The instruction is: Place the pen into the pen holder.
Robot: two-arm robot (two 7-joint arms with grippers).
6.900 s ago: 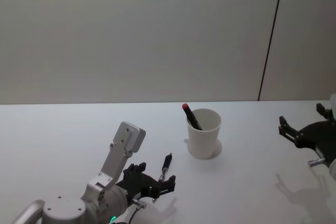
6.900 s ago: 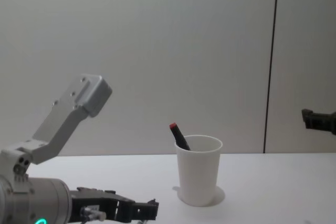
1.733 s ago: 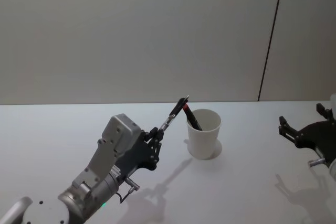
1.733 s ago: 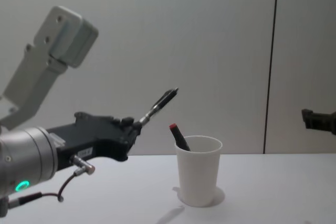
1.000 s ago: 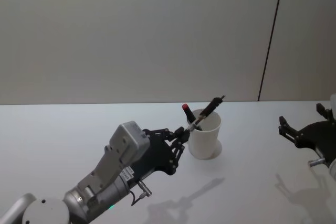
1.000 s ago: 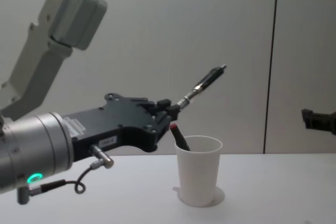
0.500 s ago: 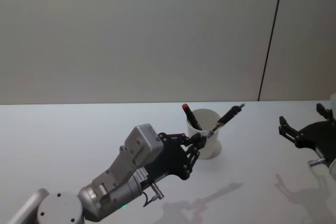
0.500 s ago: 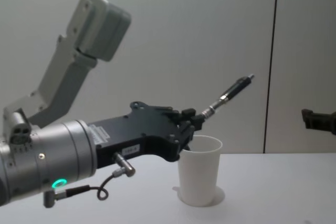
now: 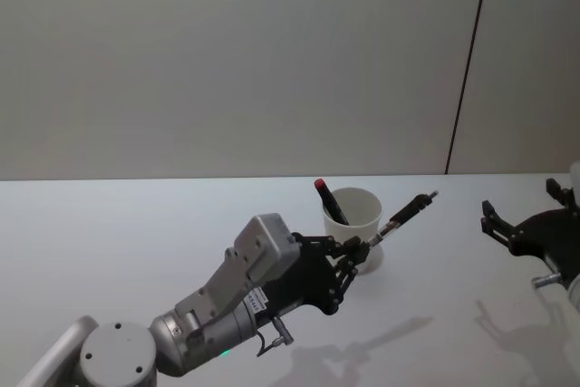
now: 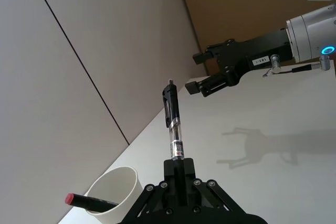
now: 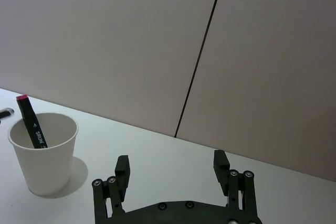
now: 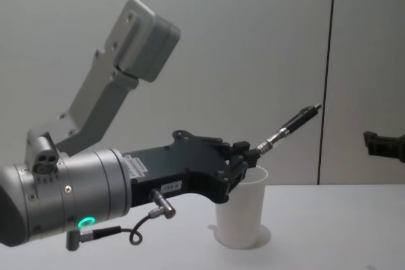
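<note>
Scene: a plain white table (image 9: 136, 224) in front of a bare wall, with a robot arm reaching in from each side.
Pen holder: a white paper cup (image 12: 243, 226) standing upright near the middle of the table, mouth open upward.
Already in the cup: a dark marker with a red cap (image 9: 328, 199), leaning against the rim at about 10 o'clock.
Pen: a black pen (image 9: 403, 215) held in the air, not yet in the cup. It slants up and away toward 2 o'clock, crossing over the cup's near right rim.
Left tool: the left tool (image 9: 358, 251) sits at about 7 o'clock of the cup, close against it. Its fingers are pinched tight on the pen's lower end, so the shaft sticks straight out like a pointer.
Why held so: gripping one end leaves the long shaft free, which I judge is meant to let it drop into the cup.
Right tool: the right tool (image 9: 521, 204) rests at 3 o'clock, well apart from the cup. Its fingers are spread wide and hold nothing.
Stage: I judge the carry is nearly done. The pen needs tipping steeper over the mouth before letting go.
Risk: the light cup may tip if nudged.
</note>
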